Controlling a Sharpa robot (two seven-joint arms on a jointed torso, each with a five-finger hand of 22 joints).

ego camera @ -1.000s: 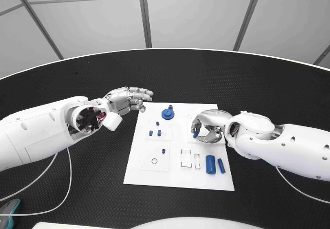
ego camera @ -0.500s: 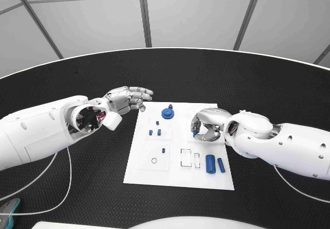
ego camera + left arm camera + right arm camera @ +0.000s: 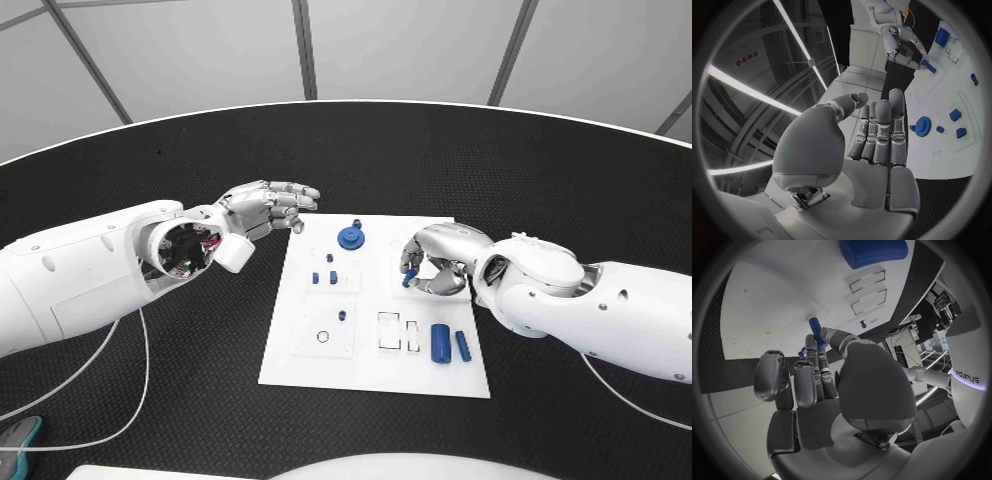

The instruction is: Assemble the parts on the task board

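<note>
We see the right hand [image 3: 437, 262] pinching a small blue peg [image 3: 410, 279] over the middle of the white board [image 3: 378, 372], while the left hand [image 3: 268, 207] hovers off the board's far left corner, fingers loosely curled, holding nothing.

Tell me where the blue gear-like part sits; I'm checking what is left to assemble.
In the head view, the blue gear-like part sits at the task board's far edge, between the two robot hands, nearer the left robot hand.

A round black table [image 3: 433, 150] carries a thin white cable [image 3: 137, 385], perhaps loose.
</note>
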